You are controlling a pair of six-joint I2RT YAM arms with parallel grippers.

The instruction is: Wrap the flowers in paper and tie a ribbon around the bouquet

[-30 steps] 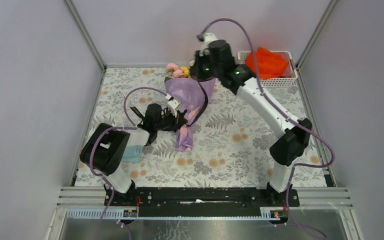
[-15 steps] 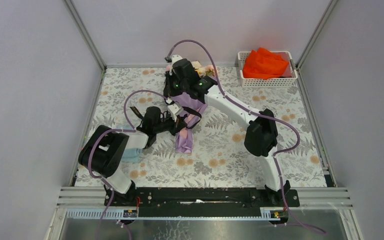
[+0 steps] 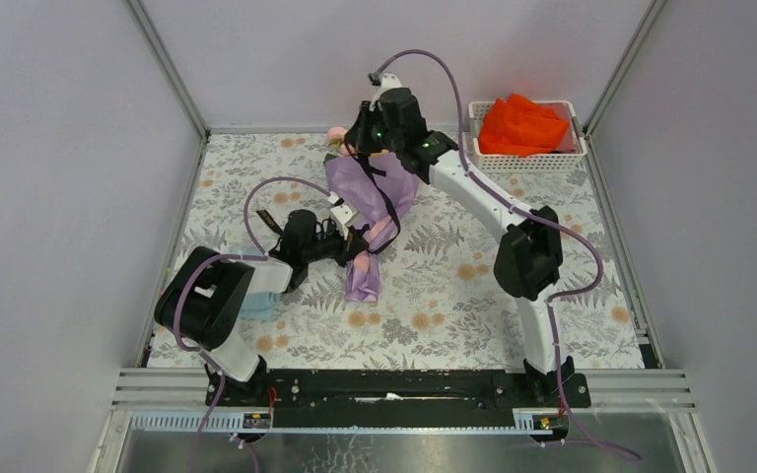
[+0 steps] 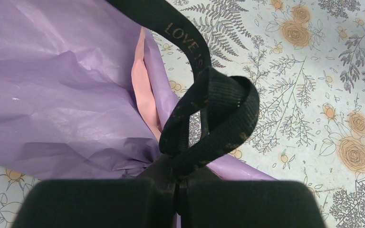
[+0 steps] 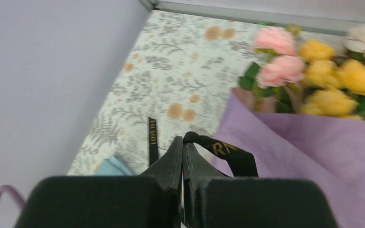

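Observation:
The bouquet lies on the floral tabletop, its purple paper wrapped in a cone with pink showing at the fold. The pink, yellow and white flowers stick out at the far end. A black ribbon with gold lettering runs across the cone. My left gripper is shut on a looped stretch of the ribbon at the cone's narrow part. My right gripper is shut on the ribbon above the cone, near the flowers. In the top view the right gripper hides part of the blooms.
A white basket holding an orange cloth stands at the far right corner. A light blue folded cloth lies beside the left arm. Grey walls and metal frame posts close in the table on three sides.
The right gripper swung left and nearer over the bouquet with the ribbon, then back toward the far side. The ribbon now lies slanted across the cone. The left arm stayed put.

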